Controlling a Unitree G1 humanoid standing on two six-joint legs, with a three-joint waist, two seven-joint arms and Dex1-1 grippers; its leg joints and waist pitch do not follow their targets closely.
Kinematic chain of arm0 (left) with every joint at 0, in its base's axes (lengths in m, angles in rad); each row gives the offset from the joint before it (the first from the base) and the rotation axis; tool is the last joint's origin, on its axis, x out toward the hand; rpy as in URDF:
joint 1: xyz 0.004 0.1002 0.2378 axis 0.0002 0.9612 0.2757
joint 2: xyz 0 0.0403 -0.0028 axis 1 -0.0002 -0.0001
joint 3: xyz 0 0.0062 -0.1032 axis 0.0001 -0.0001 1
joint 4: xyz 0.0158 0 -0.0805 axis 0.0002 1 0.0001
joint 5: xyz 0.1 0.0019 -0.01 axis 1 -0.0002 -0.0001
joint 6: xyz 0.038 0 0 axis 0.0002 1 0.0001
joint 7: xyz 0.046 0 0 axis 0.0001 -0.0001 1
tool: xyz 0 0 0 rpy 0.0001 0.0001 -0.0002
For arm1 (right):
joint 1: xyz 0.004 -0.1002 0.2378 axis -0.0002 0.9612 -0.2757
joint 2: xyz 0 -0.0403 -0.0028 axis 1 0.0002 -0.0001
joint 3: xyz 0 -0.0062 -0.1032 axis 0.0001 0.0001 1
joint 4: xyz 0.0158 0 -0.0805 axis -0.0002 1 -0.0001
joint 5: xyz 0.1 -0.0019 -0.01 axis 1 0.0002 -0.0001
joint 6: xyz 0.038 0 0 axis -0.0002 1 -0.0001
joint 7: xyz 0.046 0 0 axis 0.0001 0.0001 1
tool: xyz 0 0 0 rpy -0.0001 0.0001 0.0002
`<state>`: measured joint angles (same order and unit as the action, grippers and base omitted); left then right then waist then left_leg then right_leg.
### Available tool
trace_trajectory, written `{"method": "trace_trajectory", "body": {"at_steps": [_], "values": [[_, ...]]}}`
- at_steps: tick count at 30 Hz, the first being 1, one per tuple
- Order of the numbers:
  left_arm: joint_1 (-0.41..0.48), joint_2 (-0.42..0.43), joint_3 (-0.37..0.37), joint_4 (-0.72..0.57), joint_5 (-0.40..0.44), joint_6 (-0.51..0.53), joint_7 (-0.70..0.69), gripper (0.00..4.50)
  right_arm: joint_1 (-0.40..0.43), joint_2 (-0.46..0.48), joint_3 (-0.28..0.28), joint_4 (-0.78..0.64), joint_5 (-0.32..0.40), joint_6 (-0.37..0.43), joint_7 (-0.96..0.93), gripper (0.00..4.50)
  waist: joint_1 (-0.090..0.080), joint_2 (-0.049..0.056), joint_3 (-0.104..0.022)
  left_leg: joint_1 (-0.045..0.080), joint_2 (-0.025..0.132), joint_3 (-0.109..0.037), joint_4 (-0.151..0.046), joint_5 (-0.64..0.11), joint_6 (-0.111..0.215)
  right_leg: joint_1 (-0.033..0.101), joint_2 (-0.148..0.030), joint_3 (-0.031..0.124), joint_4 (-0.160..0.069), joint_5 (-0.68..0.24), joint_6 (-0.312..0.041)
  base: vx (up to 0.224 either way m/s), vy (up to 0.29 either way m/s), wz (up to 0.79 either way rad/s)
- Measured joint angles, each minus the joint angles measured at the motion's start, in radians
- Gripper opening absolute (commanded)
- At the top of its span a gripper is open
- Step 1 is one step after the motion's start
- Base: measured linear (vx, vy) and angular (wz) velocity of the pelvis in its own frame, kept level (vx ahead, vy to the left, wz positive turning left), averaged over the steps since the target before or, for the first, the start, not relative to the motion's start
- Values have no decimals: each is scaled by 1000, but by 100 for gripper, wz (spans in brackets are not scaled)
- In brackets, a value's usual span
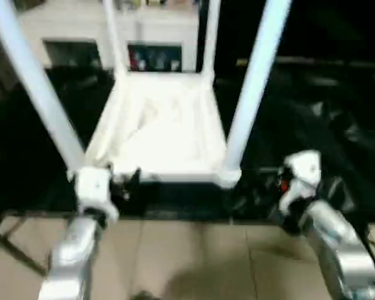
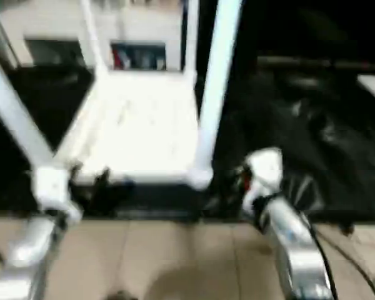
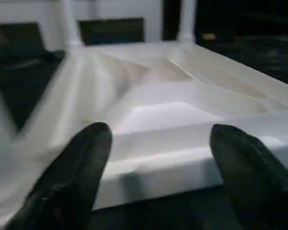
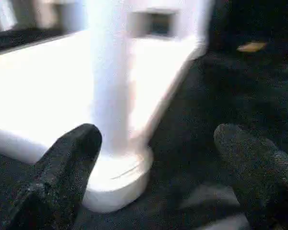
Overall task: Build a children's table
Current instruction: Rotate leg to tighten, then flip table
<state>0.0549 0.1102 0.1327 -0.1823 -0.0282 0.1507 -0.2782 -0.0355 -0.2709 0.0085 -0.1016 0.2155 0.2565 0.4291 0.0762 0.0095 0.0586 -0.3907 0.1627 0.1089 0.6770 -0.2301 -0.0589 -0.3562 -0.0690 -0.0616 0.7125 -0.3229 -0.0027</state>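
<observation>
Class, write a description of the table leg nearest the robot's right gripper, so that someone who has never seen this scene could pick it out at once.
Start from the white tabletop lying upside down on the dark surface, its four legs pointing up. Go to its near edge, then to the corner in front of the right gripper. The leg rising from that round socket is the one; of the two near legs, it is on the robot's right.

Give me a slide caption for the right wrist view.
Open right gripper beside a white leg seated in the upturned tabletop corner socket.
</observation>
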Motion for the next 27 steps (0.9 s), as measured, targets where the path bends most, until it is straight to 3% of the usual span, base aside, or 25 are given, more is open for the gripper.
{"method": "trace_trajectory", "body": {"at_steps": [1, 2, 3, 6, 9, 11, 16, 21, 27], "values": [[0, 4, 14, -7, 5, 0, 17, 403, 1, -10, 16, -3, 16, 9, 38, 419, -8, 2, 0, 2, 4, 1, -14, 4, 1, 11, 7, 0, -35, 31, -7, -101, 34, 15], [2, 5, 29, -14, 6, -1, 35, 415, 1, -25, 27, -12, 29, 17, 71, 419, -13, 2, 0, 5, 5, 5, -22, 4, 1, 16, 7, 0, -52, 48, -8, -67, 52, -3], [2, 4, 42, -22, 8, -2, 55, 419, 1, -40, 35, -21, 41, 23, 106, 419, -20, 0, 0, 7, 4, 7, -29, 4, 1, 25, 7, 0, -65, 57, 0, -40, 51, -6], [1, -5, 77, -38, 9, 0, 110, 422, 4, -68, 51, -47, 88, 51, 196, 419, -31, -8, -3, 8, 4, 18, -45, 5, 1, 25, 2, 0, -85, 72, 8, -13, 17, -2], [-11, -7, 90, -35, 8, 26, 139, 437, 3, -68, 81, -52, 106, 63, 237, 419, -36, -20, -3, 8, 5, 22, -51, 5, 1, 21, -2, -2, -86, 76, 12, 0, 0, 0], [-66, -6, 106, 3, -2, 72, 149, 437, -24, -36, 93, -24, 102, 58, 232, 419, -34, -31, -5, 5, 6, 29, -57, 7, -1, 12, -5, -2, -84, 78, 12, 0, 0, 0], [-226, 26, 147, 202, -6, 98, 229, 437, -101, 52, 149, 35, 92, 38, 213, 419, -18, -42, -10, 6, 10, 36, -76, 38, 1, 2, -5, -5, -83, 87, 13, 0, 0, 0], [-245, 33, 190, 241, -13, 89, 270, 437, -118, 63, 164, 64, 89, 35, 223, 419, -10, -49, -12, -2, 11, 38, -78, 54, 6, -7, -4, -3, -83, 90, 10, 0, 0, 0], [-195, 9, 148, 145, -24, 29, 247, 437, -132, 73, 178, 92, 85, 21, 238, 419, 8, -53, -11, -3, 11, 44, -78, 53, 10, -8, -5, 0, -90, 89, 10, 0, 0, 0]]}}
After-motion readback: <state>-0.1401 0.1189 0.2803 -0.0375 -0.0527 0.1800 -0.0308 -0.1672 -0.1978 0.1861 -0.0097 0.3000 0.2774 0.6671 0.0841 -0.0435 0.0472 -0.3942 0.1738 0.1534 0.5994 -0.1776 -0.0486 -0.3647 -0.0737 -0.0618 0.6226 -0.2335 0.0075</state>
